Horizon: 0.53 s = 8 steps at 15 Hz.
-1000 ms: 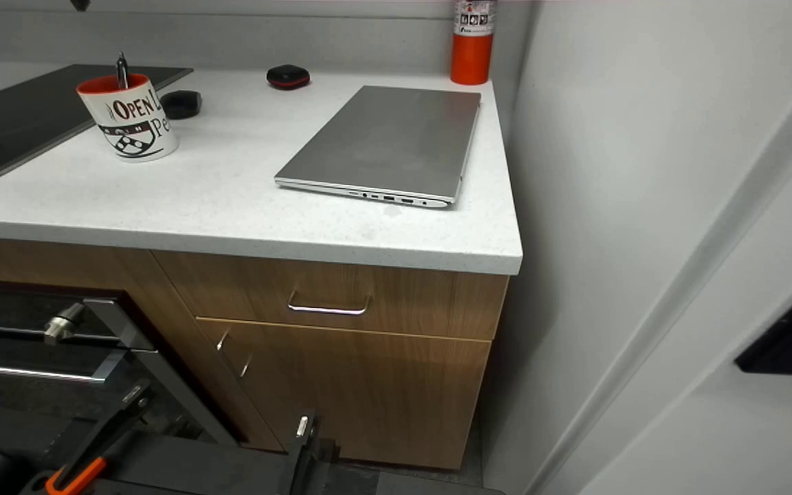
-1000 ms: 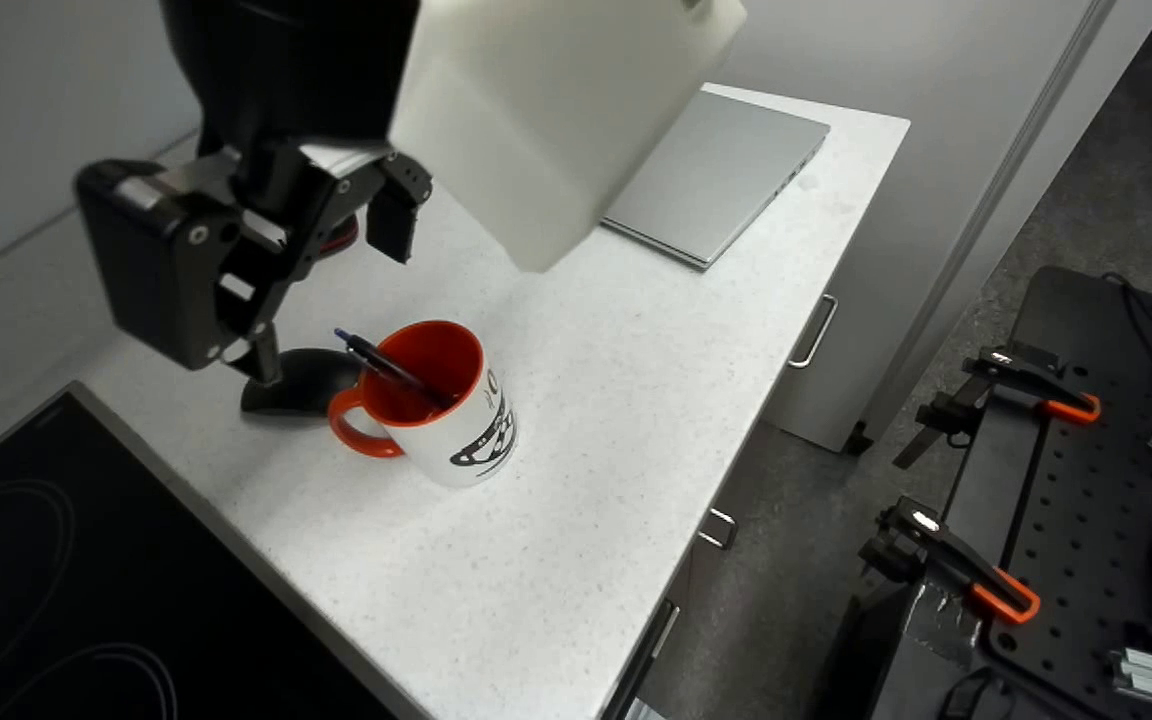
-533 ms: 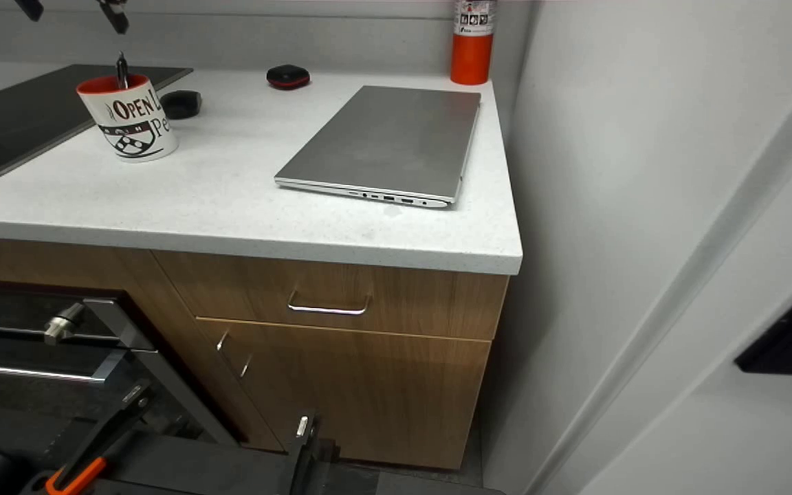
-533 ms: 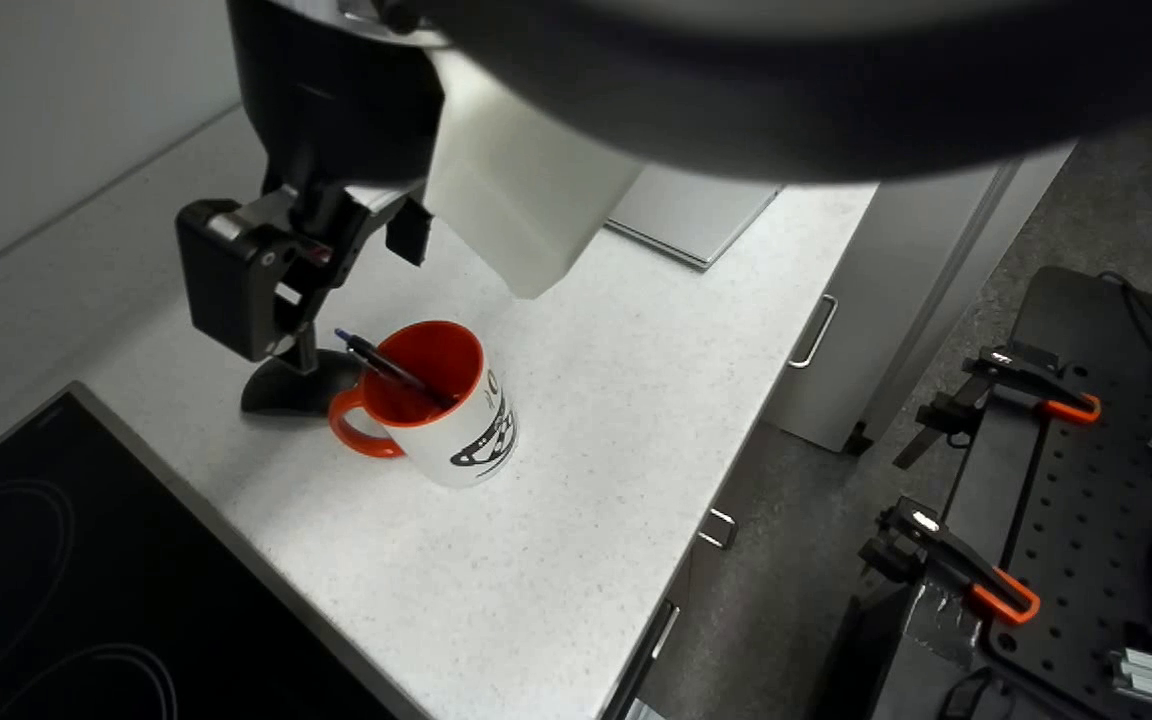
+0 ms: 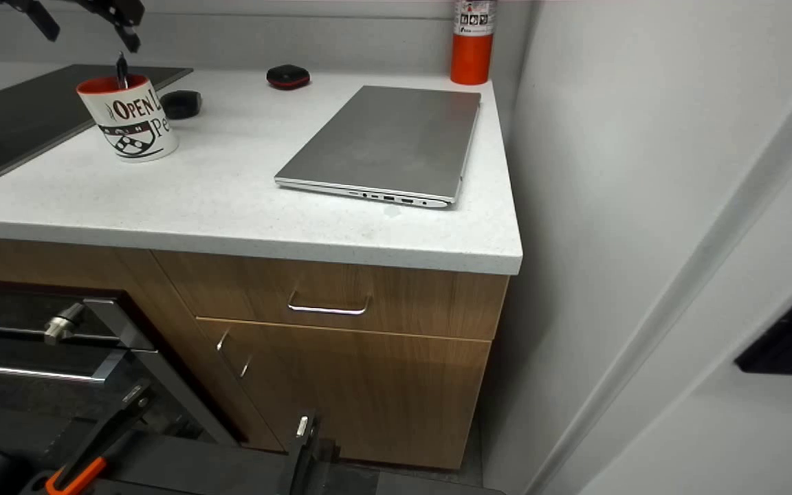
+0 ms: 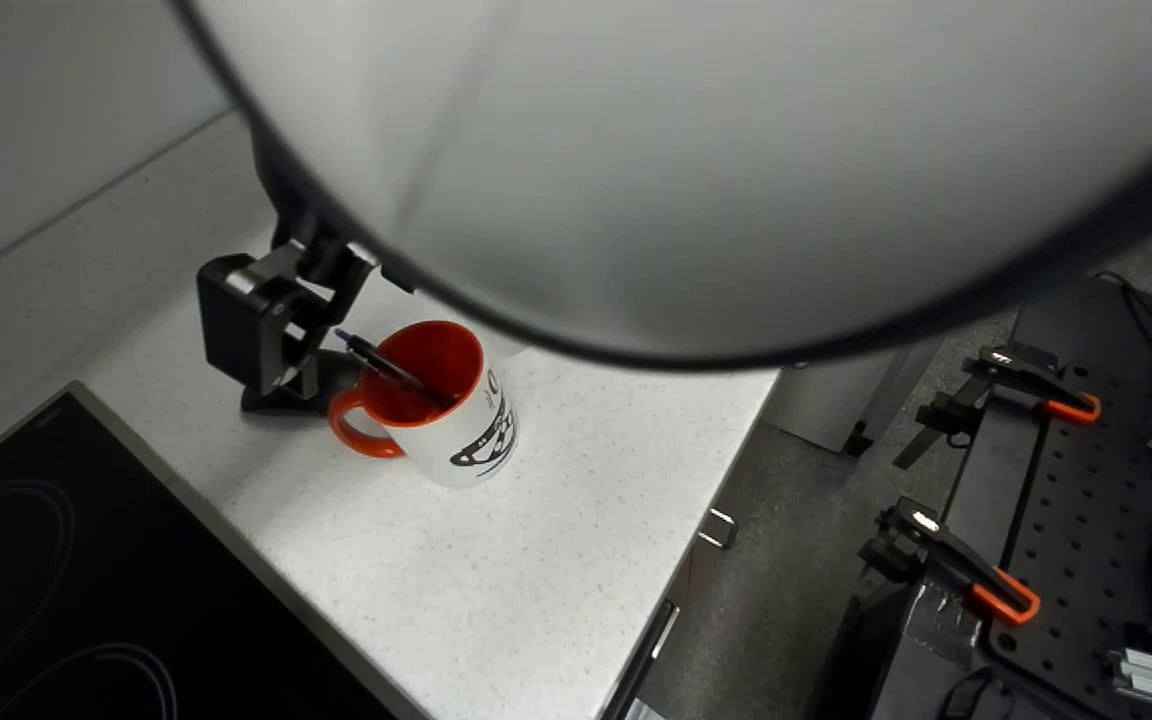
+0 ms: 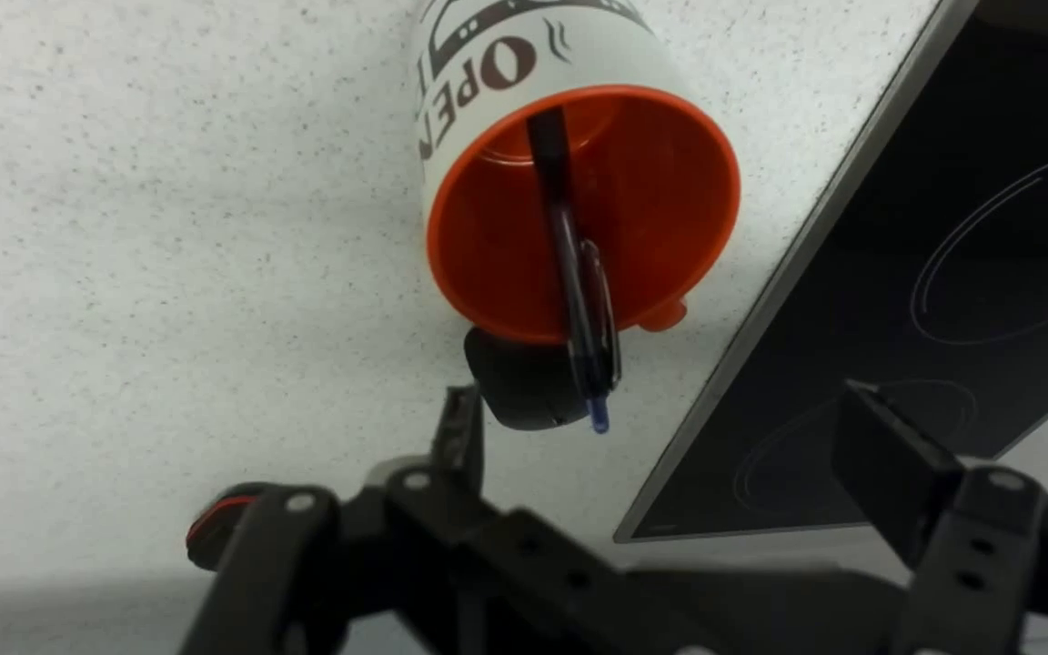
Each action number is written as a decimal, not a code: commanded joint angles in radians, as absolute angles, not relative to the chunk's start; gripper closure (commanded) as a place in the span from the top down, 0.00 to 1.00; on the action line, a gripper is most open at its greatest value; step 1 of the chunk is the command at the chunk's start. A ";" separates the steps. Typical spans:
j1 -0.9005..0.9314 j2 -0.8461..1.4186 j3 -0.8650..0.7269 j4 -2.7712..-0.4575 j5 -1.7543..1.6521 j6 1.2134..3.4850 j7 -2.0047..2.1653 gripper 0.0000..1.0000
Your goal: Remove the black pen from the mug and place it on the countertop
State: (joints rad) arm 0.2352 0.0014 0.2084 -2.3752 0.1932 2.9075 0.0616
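The white mug (image 5: 131,130) with an orange-red rim stands on the white speckled countertop (image 5: 231,199). It also shows in the other views (image 6: 471,440) (image 7: 579,50). The black pen (image 7: 569,246) leans inside the mug, its blue-tipped end sticking out over the rim; it also shows in both exterior views (image 5: 122,71) (image 6: 391,368). My gripper (image 7: 660,398) is open and empty. In an exterior view the gripper (image 5: 92,40) hangs just above the mug and pen. In the wrist view the pen's end lies ahead of the gap, nearer the left finger, apart from both fingers.
A black mouse-like object (image 7: 524,382) lies beside the mug. A black cooktop (image 6: 86,560) borders the mug's area. A grey laptop (image 5: 382,141), a small black-and-red object (image 5: 288,77) and a red canister (image 5: 471,58) stand farther along. An arm link (image 6: 686,180) blocks much of an exterior view.
My gripper has come down toward the mug and pen, and its open fingers have entered an exterior view from the top. The arm link now covers the laptop. Mug and pen have not moved.
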 commanded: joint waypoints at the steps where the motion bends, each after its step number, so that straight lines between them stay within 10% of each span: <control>1: 0.229 0.059 0.212 -2.345 0.153 2.969 0.071 1.00; 6: 0.231 0.097 0.213 -2.326 0.139 2.991 0.076 1.00; 8: 0.232 0.108 0.211 -2.318 0.124 2.993 0.081 0.74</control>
